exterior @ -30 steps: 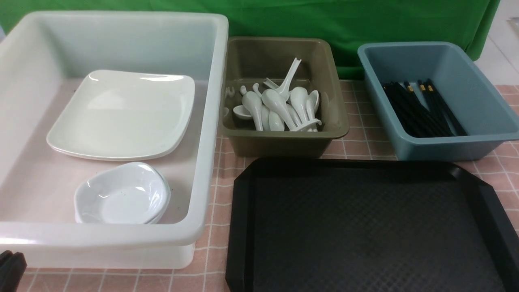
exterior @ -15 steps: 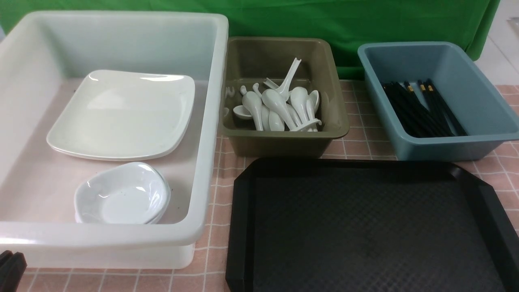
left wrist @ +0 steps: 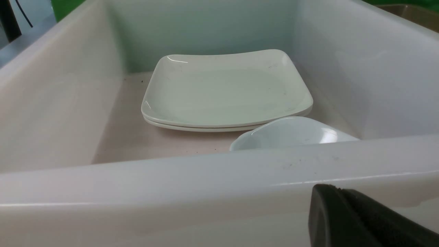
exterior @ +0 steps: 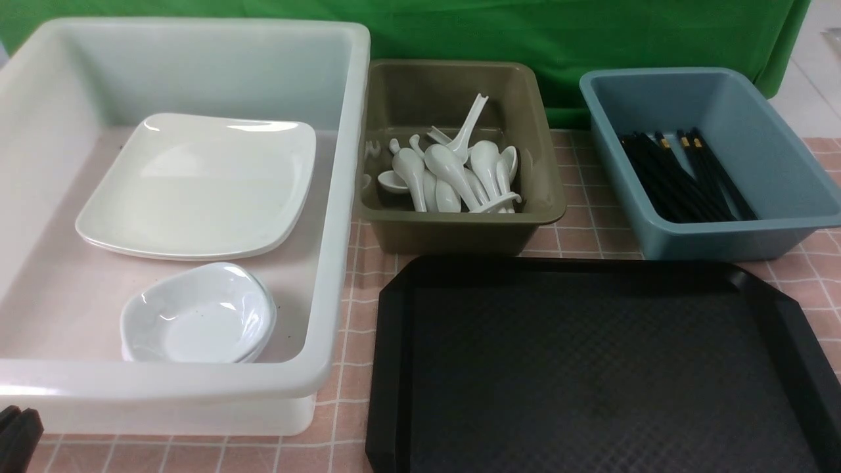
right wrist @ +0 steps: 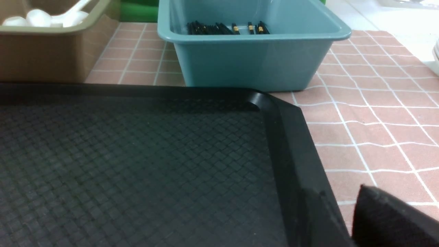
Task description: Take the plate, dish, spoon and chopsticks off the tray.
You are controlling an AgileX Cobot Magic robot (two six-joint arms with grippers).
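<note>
Tray (exterior: 591,368) bare: task looks done. Plate (exterior: 197,187) + dish (exterior: 197,315) in white tub (exterior: 341,197), spoons (exterior: 453,174) in olive tub (exterior: 545,197), chopsticks (exterior: 683,177) in blue tub (exterior: 775,144). Left jaws pressed together, parked by white tub; right jaws: part open. Next: confirm, idle

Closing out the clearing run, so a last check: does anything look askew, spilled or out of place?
Nothing stands out. The tray is bare, the square plates and small dishes sit stacked in the white tub, the spoons lie jumbled in the olive tub, and the chopsticks lie in the blue tub.
</note>
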